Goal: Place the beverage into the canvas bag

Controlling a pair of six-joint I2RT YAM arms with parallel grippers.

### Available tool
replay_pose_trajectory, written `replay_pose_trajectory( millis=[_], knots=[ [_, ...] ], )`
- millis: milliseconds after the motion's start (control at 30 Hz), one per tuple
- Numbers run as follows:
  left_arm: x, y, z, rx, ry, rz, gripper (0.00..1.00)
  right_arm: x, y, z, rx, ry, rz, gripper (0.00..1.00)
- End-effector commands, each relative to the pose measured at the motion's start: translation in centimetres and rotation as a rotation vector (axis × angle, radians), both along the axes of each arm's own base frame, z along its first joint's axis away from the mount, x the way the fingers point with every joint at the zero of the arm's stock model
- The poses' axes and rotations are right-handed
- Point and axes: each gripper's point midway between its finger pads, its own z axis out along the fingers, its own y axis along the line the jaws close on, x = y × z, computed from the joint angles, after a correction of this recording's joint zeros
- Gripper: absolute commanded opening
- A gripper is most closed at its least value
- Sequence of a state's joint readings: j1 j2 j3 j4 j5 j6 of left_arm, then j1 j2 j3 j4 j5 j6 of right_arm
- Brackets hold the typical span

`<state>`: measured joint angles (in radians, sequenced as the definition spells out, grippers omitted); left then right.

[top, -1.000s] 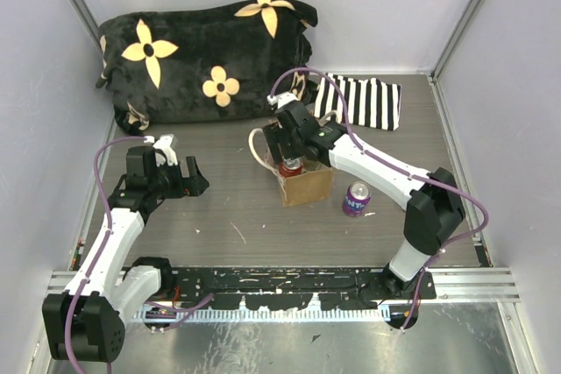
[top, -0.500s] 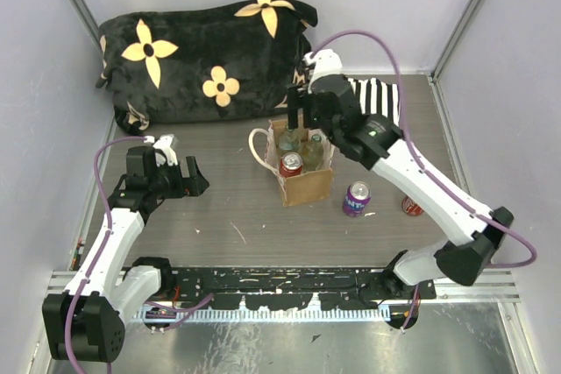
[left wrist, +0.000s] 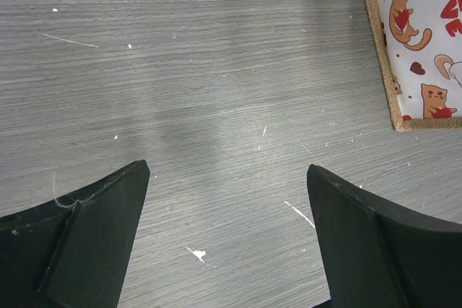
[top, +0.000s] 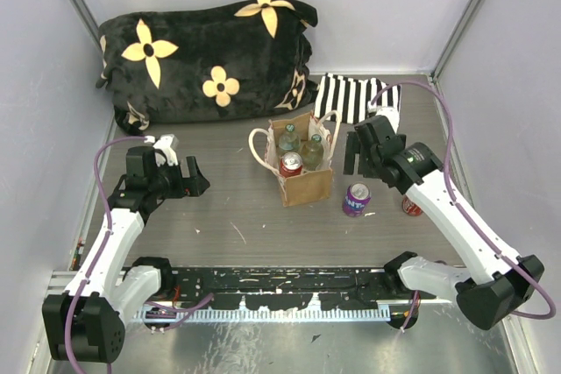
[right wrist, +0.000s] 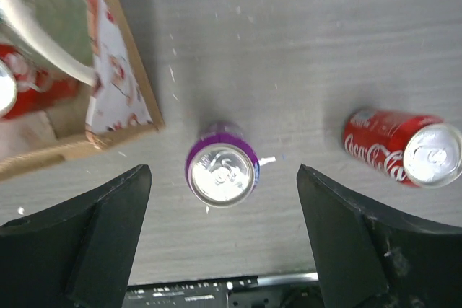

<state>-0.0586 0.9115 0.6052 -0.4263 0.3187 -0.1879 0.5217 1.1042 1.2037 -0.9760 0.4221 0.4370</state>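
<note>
Looking down from overhead, the canvas bag [top: 307,187] stood upright near the middle of the tabletop [top: 228,221], with a red can [top: 290,164] and two green bottles [top: 314,148] inside it. A purple can [top: 356,198] stood upright just right of the bag, and a second red can [top: 410,206] lay on its side further right. The right tool [top: 361,157] hung above the tabletop just right of the bag, in front of a striped cloth [top: 355,98], its jaws spread and holding nothing. The left tool [top: 186,177] was well left of the bag, also spread. A black plush cushion with yellow flowers [top: 206,54] lay along the far edge. From the left wrist, both dark fingers [left wrist: 86,243] stood wide apart over bare wood grain, and a cat-printed side of the bag showed at the upper right corner. From the right wrist, the fingers [right wrist: 94,236] were parted wide above the purple can's silver top; the lying Coca-Cola can sat to its right, and the bag's open rim, cream handle [right wrist: 43,48] and contents filled the upper left.
</note>
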Motion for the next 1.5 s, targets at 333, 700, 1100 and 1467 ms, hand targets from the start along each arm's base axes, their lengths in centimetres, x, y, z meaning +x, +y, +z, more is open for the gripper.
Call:
replay_pose_trajectory(
  millis=[333, 700, 1100, 1467],
  knots=[
    [0.0, 0.0, 0.0, -0.004, -0.006, -0.008, 0.98, -2.0, 0.6, -9.7, 0.126, 0.253, -0.018, 0.89],
    [0.0, 0.0, 0.1, -0.004, -0.01, -0.006, 0.98, -2.1, 0.7, -12.5, 0.115, 0.298, -0.016, 0.89],
    [0.0, 0.0, 0.1, -0.004, -0.011, -0.006, 0.98, -1.7, 0.1, -12.7, 0.088, 0.287, -0.041, 0.45],
    [0.0, 0.0, 0.1, -0.004, -0.012, -0.005, 0.98, -0.3, -0.7, -8.8, 0.063, 0.192, -0.067, 0.01]
  ],
)
